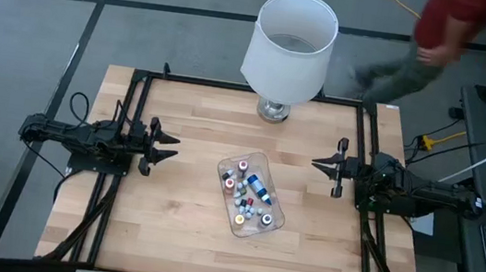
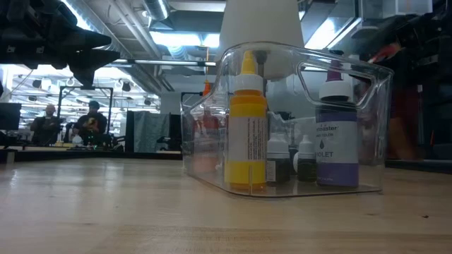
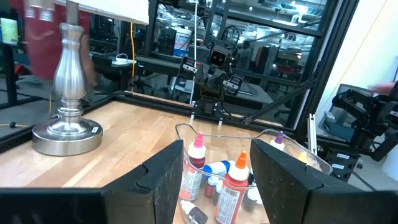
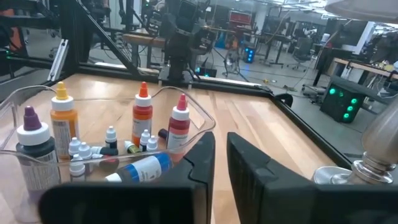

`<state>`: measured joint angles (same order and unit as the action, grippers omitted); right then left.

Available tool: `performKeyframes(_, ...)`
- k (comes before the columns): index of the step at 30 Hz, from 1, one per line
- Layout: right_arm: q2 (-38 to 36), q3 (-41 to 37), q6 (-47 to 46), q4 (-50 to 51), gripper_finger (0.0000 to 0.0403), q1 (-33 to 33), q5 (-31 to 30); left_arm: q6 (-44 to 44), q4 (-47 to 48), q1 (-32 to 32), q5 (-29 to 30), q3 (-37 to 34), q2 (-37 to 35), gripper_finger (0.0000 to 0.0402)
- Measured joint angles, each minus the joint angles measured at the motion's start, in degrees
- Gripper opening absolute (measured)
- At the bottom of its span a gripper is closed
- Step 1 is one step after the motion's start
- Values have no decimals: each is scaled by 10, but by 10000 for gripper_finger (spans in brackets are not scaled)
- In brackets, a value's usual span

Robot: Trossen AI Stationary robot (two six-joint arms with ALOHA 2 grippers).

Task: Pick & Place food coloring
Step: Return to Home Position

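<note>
Pale butcher-block wood forms the counter (image 1: 165, 238). Near its middle sits a clear rectangular plastic bin (image 2: 205, 141), turned at a slant to the counter's edges. All the food coloring bottles (image 1: 248, 195) are inside it. A tall yellow bottle (image 2: 248, 134) and a tall violet-labelled bottle with a white cap (image 2: 337, 134) stand upright against the near wall (as seen from counter height). Tiny white-capped ones stand between them, and a blue-labelled bottle (image 4: 140, 168) lies on its side.

Well apart from the bin on either side, both arms point inward toward it. The left tool (image 1: 172, 147) has its fingers partly open. The right tool (image 1: 316, 164) has its fingers pressed nearly together, with only a thin slit between them.

At the far edge stands a large white-shaded lamp on a silver base (image 1: 289, 49). Beyond it, a person in a red top (image 1: 442, 30) is on the floor past the counter.
</note>
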<state>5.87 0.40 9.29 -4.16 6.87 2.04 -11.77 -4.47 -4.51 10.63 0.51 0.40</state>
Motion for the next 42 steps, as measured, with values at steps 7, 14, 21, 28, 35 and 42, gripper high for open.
performKeyframes(7,-6,0,0,1,48,-1,1,0,0,0,0,0,0,182)
performKeyframes(14,-57,0,0,24,48,-23,2,0,0,0,0,0,0,182)
performKeyframes(21,-57,0,0,31,48,-55,-2,0,0,0,0,0,0,182)
performKeyframes(28,-57,0,0,31,48,-88,-7,0,0,0,0,0,0,182)
performKeyframes(35,-57,0,0,31,48,-87,-9,0,0,0,0,0,0,182)
performKeyframes(42,-57,0,0,31,48,-87,-9,0,0,0,0,0,0,182)
